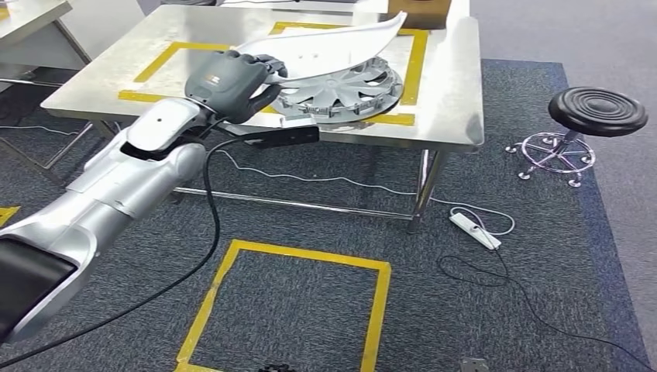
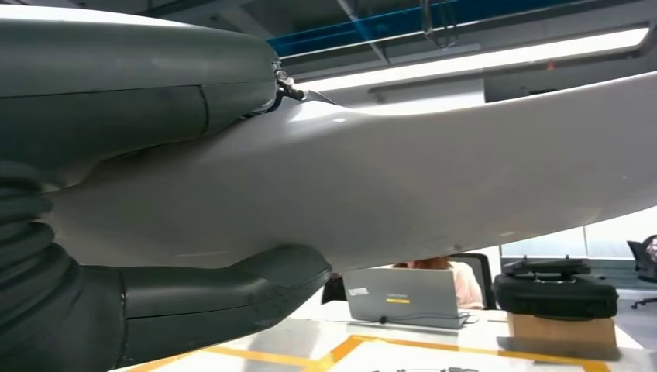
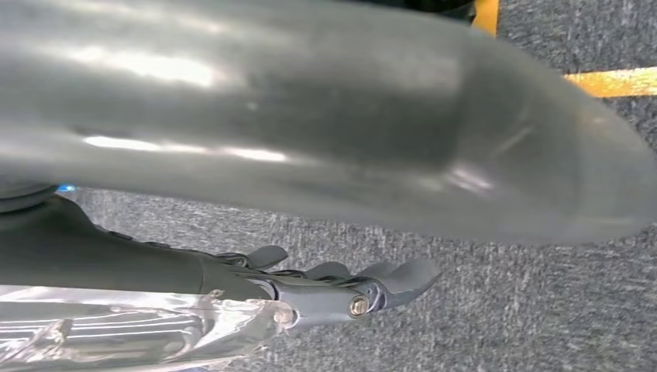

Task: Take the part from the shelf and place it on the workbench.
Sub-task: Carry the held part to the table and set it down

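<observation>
The part is a long, curved white panel (image 1: 333, 46). My left hand (image 1: 232, 81) grips its near end and holds it over the steel workbench (image 1: 449, 85), just above a stack of silver wheel covers (image 1: 349, 93). Whether the panel touches the covers I cannot tell. In the left wrist view the white panel (image 2: 426, 178) runs across the picture, clamped between my thumb (image 2: 217, 302) and the fingers on its other side. My right hand (image 3: 333, 287) hangs over grey carpet with its fingers stretched out and nothing in them.
Yellow tape frames mark the workbench top, and a cardboard box (image 1: 418, 12) stands at its far edge. A black stool (image 1: 596, 112) stands to the right. A power strip (image 1: 475, 230) and cables lie on the carpet. A person sits behind a laptop (image 2: 403, 298).
</observation>
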Robot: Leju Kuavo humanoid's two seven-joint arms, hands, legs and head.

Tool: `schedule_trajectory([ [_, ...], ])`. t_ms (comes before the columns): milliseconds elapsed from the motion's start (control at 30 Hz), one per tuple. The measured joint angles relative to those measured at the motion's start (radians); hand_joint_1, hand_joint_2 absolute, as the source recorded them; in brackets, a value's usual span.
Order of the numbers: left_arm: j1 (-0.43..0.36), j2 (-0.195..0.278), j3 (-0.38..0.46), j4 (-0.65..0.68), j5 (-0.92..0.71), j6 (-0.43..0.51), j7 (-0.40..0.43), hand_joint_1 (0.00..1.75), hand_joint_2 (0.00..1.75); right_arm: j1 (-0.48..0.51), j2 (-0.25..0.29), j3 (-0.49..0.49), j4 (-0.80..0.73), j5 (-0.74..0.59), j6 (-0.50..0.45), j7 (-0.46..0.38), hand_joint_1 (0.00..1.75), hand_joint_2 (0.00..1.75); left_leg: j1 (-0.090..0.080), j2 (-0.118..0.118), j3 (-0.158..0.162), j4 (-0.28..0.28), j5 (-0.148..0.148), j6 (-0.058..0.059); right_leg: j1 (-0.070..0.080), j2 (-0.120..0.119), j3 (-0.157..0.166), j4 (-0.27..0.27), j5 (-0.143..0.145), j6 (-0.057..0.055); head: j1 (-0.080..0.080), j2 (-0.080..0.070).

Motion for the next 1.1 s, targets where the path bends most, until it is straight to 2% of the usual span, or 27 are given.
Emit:
schedule_trajectory([
  [33, 0.001, 0.000, 0.000, 0.001, 0.000, 0.000, 0.000, 1.75, 1.75, 0.000, 0.000, 0.000, 0.000, 0.000, 0.000, 0.000, 0.00, 0.00, -0.001, 0.000, 0.011, -0.034, 0.033, 0.005, 0.001, 0.002, 0.004, 0.000, -0.002, 0.000, 0.000, 0.000],
  [100, -0.001, 0.001, 0.001, 0.001, 0.000, 0.000, 0.000, 1.75, 1.75, 0.000, 0.000, 0.001, 0.000, 0.000, 0.000, 0.000, 0.00, 0.00, -0.006, 0.000, 0.066, -0.161, 0.110, 0.016, 0.003, 0.005, 0.010, 0.001, -0.008, 0.005, -0.002, 0.000],
  [133, -0.002, 0.001, 0.001, 0.001, 0.000, 0.000, 0.000, 1.75, 1.75, -0.001, 0.000, 0.002, 0.000, 0.000, 0.000, 0.000, 0.00, 0.00, -0.008, 0.000, 0.093, -0.220, 0.130, 0.020, 0.005, 0.006, 0.012, 0.002, -0.011, 0.009, -0.003, 0.000],
  [200, -0.004, 0.000, 0.000, 0.001, 0.000, 0.000, 0.000, 1.75, 1.75, -0.001, 0.000, 0.002, 0.000, 0.000, 0.000, 0.000, 0.00, 0.00, -0.011, -0.001, 0.118, -0.275, 0.133, 0.023, 0.008, 0.008, 0.012, 0.000, -0.014, 0.020, -0.005, 0.000],
  [300, -0.004, 0.000, 0.001, 0.001, 0.000, 0.000, 0.000, 1.75, 1.75, 0.000, 0.000, 0.002, 0.000, 0.000, 0.000, 0.000, 0.00, 0.00, -0.009, 0.000, 0.125, -0.284, 0.128, 0.036, 0.006, 0.004, 0.011, 0.003, -0.022, 0.035, -0.004, 0.000],
  [333, -0.005, 0.000, 0.001, 0.001, 0.000, 0.001, 0.000, 1.75, 1.75, 0.000, 0.000, 0.002, 0.000, 0.000, 0.000, 0.000, 0.00, 0.00, -0.008, 0.000, 0.128, -0.286, 0.128, 0.041, 0.006, 0.000, 0.000, 0.027, -0.038, 0.038, -0.002, 0.000],
  [367, -0.005, 0.000, 0.001, 0.001, 0.000, 0.002, 0.000, 1.75, 1.75, 0.001, 0.000, 0.002, 0.000, 0.000, 0.000, 0.000, 0.00, 0.00, -0.007, 0.000, 0.131, -0.287, 0.127, 0.046, 0.006, -0.003, -0.022, 0.074, -0.062, 0.041, -0.001, 0.000],
  [433, -0.003, 0.000, 0.000, 0.002, 0.000, 0.003, 0.000, 1.75, 1.75, 0.001, 0.000, 0.002, 0.000, 0.000, 0.000, 0.000, 0.00, 0.00, -0.009, 0.000, 0.136, -0.286, 0.122, 0.052, 0.007, -0.006, -0.088, 0.207, -0.115, 0.044, 0.001, 0.000],
  [467, -0.002, 0.000, -0.001, 0.002, 0.001, 0.003, -0.001, 1.75, 1.75, 0.001, 0.000, 0.002, 0.000, 0.000, 0.000, 0.000, 0.00, 0.00, -0.010, 0.000, 0.139, -0.286, 0.119, 0.054, 0.007, -0.007, -0.116, 0.255, -0.125, 0.045, 0.001, 0.000],
  [500, 0.000, 0.000, -0.001, 0.003, 0.001, 0.003, -0.001, 1.75, 1.75, 0.001, 0.000, 0.002, 0.000, 0.000, 0.000, 0.000, 0.00, 0.00, -0.010, -0.001, 0.143, -0.286, 0.116, 0.054, 0.007, -0.007, -0.129, 0.268, -0.116, 0.046, 0.001, 0.000],
  [533, 0.001, 0.000, -0.001, 0.004, 0.001, 0.003, -0.001, 1.75, 1.75, 0.002, 0.000, 0.002, 0.000, 0.000, 0.000, 0.000, 0.00, 0.00, -0.010, -0.001, 0.148, -0.286, 0.113, 0.052, 0.007, -0.008, -0.121, 0.240, -0.087, 0.046, 0.001, 0.000],
  [600, 0.000, 0.000, -0.001, 0.004, 0.001, 0.003, -0.001, 1.75, 1.75, 0.002, 0.000, 0.002, 0.000, 0.000, 0.000, 0.000, 0.00, 0.00, -0.010, -0.001, 0.159, -0.285, 0.104, 0.045, 0.007, -0.012, -0.065, 0.112, -0.013, 0.044, 0.001, 0.000],
  [633, -0.001, 0.000, -0.001, 0.004, 0.001, 0.003, -0.001, 1.75, 1.75, 0.001, 0.000, 0.002, 0.000, 0.000, 0.000, 0.000, 0.00, 0.00, -0.012, -0.001, 0.161, -0.283, 0.100, 0.041, 0.008, -0.013, -0.038, 0.052, 0.009, 0.041, 0.001, 0.000],
  [667, -0.002, 0.000, -0.001, 0.005, 0.001, 0.003, -0.001, 1.75, 1.75, 0.000, 0.000, 0.002, 0.000, 0.000, 0.000, 0.000, 0.00, 0.00, -0.014, -0.001, 0.161, -0.283, 0.098, 0.035, 0.009, -0.014, -0.020, 0.014, 0.018, 0.037, 0.000, 0.000],
  [767, -0.004, 0.000, 0.000, 0.006, 0.002, 0.005, -0.005, 1.75, 1.75, -0.001, 0.000, 0.002, 0.000, -0.001, -0.001, 0.000, 0.00, 0.00, -0.014, -0.001, 0.160, -0.285, 0.095, 0.020, 0.012, -0.010, -0.012, -0.003, 0.012, 0.018, -0.003, 0.000],
  [833, -0.005, 0.000, 0.002, 0.007, 0.004, 0.005, -0.007, 1.75, 1.75, -0.001, 0.000, 0.002, 0.000, -0.001, -0.001, 0.000, 0.00, 0.00, -0.013, 0.000, 0.150, -0.257, 0.076, 0.010, 0.009, -0.009, -0.006, -0.006, 0.010, 0.006, -0.008, 0.000],
  [867, -0.006, 0.000, 0.002, 0.007, 0.004, 0.005, -0.007, 1.75, 1.75, -0.001, 0.000, 0.002, 0.000, -0.001, -0.001, -0.001, 0.00, 0.00, -0.012, 0.000, 0.130, -0.216, 0.055, 0.006, 0.007, -0.009, -0.002, -0.008, 0.008, 0.001, -0.011, 0.000],
  [933, -0.006, 0.000, 0.002, 0.008, 0.005, 0.005, -0.009, 1.75, 1.75, -0.003, 0.000, 0.002, 0.000, -0.001, -0.001, -0.001, 0.00, 0.00, -0.012, 0.000, 0.060, -0.086, 0.001, 0.001, 0.007, -0.009, 0.003, -0.008, 0.003, -0.005, -0.017, 0.000],
  [967, -0.004, 0.000, 0.001, 0.009, 0.006, 0.005, -0.009, 1.75, 1.75, -0.003, 0.000, 0.002, 0.000, -0.001, -0.001, -0.001, 0.00, 0.00, -0.012, 0.000, 0.027, -0.031, -0.014, 0.000, 0.007, -0.009, 0.005, -0.008, 0.000, -0.007, -0.017, 0.000],
  [1000, -0.002, 0.001, 0.001, 0.010, 0.006, 0.005, -0.010, 1.75, 1.75, -0.003, 0.000, 0.002, 0.000, -0.001, -0.001, -0.001, 0.00, 0.00, -0.012, 0.000, 0.006, -0.004, -0.011, 0.000, 0.007, -0.008, 0.008, -0.008, -0.002, -0.008, -0.018, 0.000],
  [1033, -0.001, 0.001, 0.001, 0.011, 0.006, 0.005, -0.010, 1.75, 1.75, -0.002, 0.000, 0.002, 0.000, -0.001, -0.001, -0.001, 0.00, 0.00, -0.012, 0.000, 0.005, -0.015, 0.012, 0.001, 0.006, -0.006, 0.013, -0.008, -0.005, -0.007, -0.018, 0.000],
  [1100, -0.001, 0.002, 0.001, 0.012, 0.006, 0.005, -0.010, 1.75, 1.75, -0.001, 0.000, 0.002, 0.000, -0.002, -0.001, -0.001, 0.00, 0.00, -0.012, 0.000, 0.050, -0.127, 0.094, 0.005, 0.006, -0.003, 0.023, -0.008, -0.013, -0.001, -0.019, 0.000],
])
